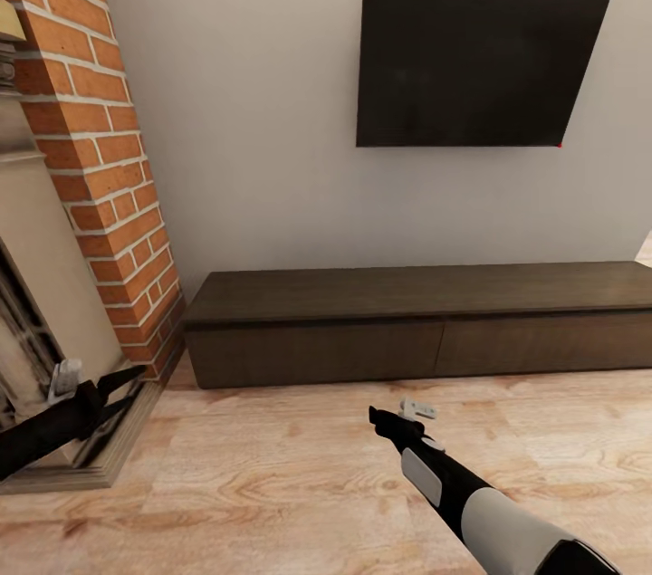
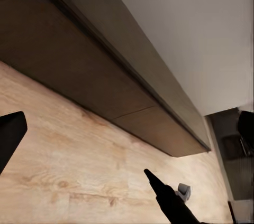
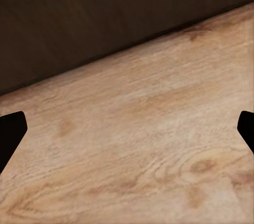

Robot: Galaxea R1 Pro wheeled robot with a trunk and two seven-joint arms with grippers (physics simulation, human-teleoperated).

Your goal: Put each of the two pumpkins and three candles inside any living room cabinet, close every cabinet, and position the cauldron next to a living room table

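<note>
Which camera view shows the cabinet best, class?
The head view: the whole long, low cabinet with both closed drawer fronts. The left wrist view shows its front slanting away; the right wrist view shows just a dark strip.

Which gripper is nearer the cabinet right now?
Right. The right gripper hovers over the floor just before the cabinet front; the left gripper sits off its end, by the brick fireplace.
</note>
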